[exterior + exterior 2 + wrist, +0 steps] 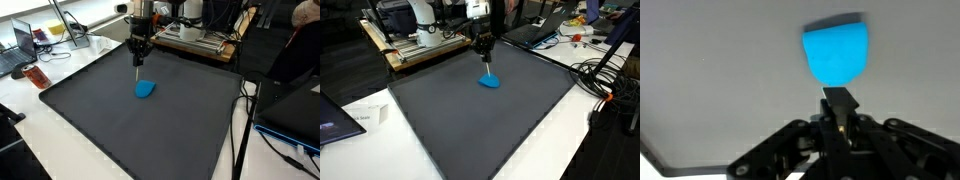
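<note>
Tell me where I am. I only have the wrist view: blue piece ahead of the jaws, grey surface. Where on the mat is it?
Observer: The blue piece lies well inside the dark mat, nearer the edge by the equipment rack.
Operator: Tool upright?
Observer: In both exterior views the thin tool hangs roughly upright from the shut jaws. I cannot tell whether its tip touches the blue piece.
Operator: Anything beside the mat?
Observer: An open laptop stands off one corner, on the white table.
</note>
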### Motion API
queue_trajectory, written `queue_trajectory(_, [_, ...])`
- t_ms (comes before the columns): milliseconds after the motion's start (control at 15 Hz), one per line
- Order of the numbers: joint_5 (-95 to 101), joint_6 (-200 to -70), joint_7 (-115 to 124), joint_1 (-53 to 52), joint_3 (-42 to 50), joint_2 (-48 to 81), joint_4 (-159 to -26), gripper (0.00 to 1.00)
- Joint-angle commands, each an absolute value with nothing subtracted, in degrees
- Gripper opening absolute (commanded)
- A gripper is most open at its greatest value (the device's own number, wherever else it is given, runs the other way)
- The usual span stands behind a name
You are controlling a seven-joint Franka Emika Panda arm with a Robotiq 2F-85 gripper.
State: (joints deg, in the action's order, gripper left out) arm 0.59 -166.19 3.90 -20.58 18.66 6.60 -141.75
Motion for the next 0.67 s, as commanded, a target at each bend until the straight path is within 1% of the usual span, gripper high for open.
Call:
queue_trajectory(0, [8.46,-157.48,11.51,-23.43,20.41,4.31,-138.82,0.03])
queue_trajectory(67, [11.15,-155.42,13.65,-16.69,13.33,3.87,-138.08,0.03])
queue_trajectory(333, [12.54,-147.01,15.35,-12.53,6.67,3.77,-135.51,0.03])
queue_trajectory(600, [12.18,-144.80,14.79,-9.80,2.66,5.29,-133.94,0.03])
